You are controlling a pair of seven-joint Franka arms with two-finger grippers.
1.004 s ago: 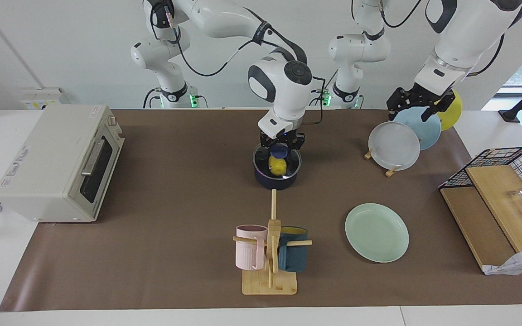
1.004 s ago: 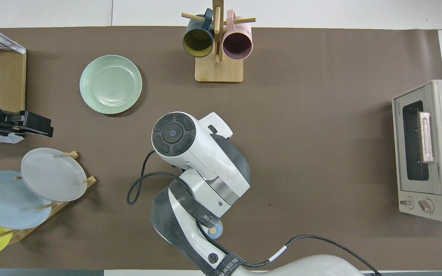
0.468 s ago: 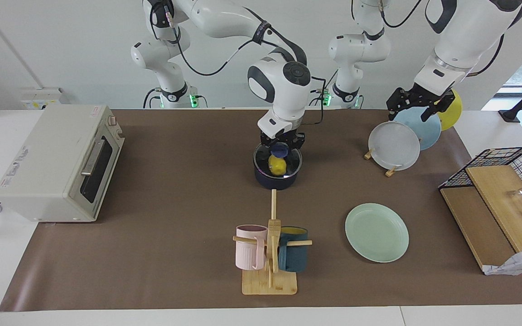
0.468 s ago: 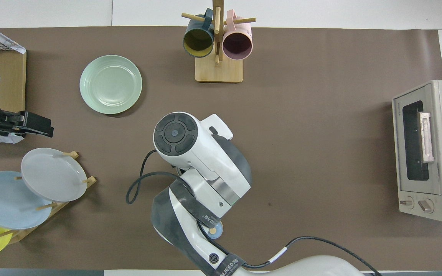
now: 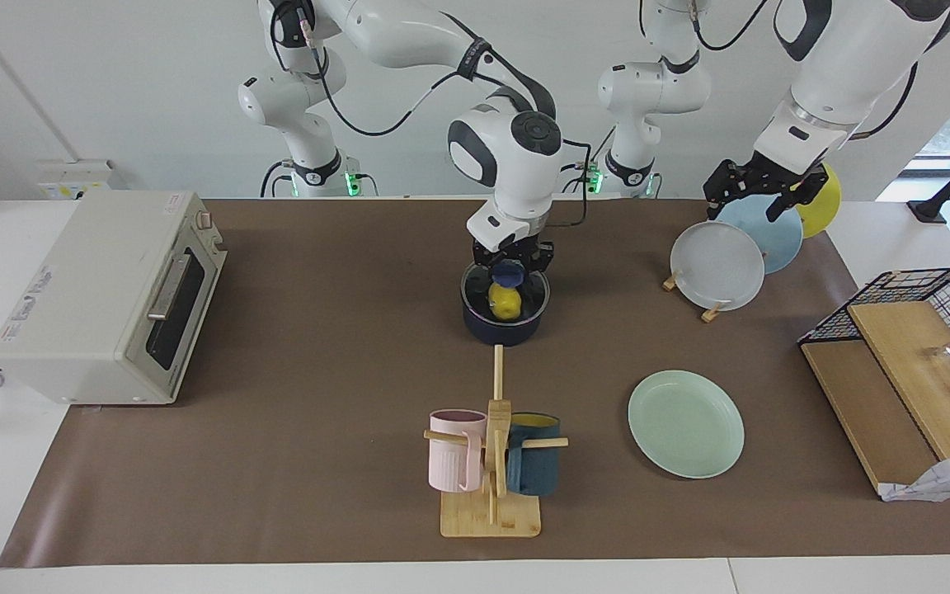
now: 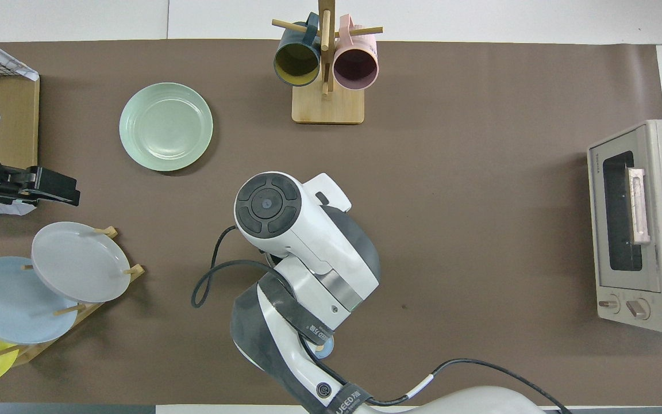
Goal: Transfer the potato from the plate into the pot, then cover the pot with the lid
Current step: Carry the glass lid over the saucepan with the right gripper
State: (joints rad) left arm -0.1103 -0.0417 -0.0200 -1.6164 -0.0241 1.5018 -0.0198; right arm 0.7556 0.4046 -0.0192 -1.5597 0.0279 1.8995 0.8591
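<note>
While the right gripper stays clenched on the lid knob over the pot | arm shifted slightly | potato inside | left gripper released, waiting.

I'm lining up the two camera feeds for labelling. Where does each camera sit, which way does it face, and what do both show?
Facing view: high across the table, facing the robots; both arms show, right gripper on the lid over the pot, left gripper over the plate rack.
Overhead view: above the robots' end, looking steeply down; the right arm hides the pot.
Shared: mint plate, mug stand, toaster oven.
</note>
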